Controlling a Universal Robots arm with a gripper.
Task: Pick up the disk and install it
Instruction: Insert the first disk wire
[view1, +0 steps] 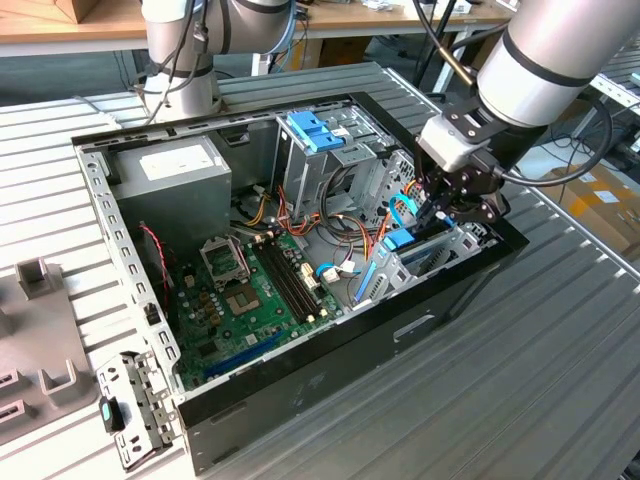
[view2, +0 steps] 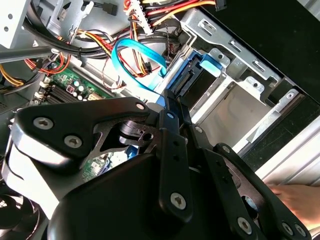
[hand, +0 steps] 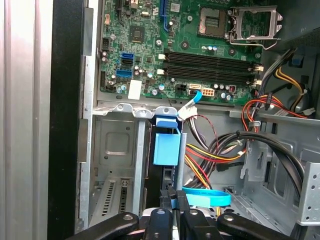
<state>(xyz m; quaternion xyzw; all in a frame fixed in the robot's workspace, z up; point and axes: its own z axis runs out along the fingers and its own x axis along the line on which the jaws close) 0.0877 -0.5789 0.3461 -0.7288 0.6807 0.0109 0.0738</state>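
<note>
gripper: in the exterior view, down inside the open case at the exterior view's right, above the drive cage
gripper state: gripper has both black fingers drawn almost together with only a thin slit between. That slit is far narrower than the disk's edge. Nothing clearly clamped.
gripper contact: tips are right at the near end of the disk. Cannot tell if they press on it or sit just off it.
disk: the disk stands on edge in the cage slot with its blue plastic end showing and a dark edge below that. In the exterior view the disk sits just under the gripper.
disk, second wrist view: blue end and dark connector of the disk lie between the cage's metal walls
blue cable: flat loop beside the disk, close to the fingertips, also seen at
motherboard: green board on the case floor, next to the cage
power supply: grey box with white sticker in the far corner, well apart from the gripper
blue latch: light-blue piece on top of the upper bay
hand: a person's hand outside the case wall
table: ribbed metal top under the case
</note>
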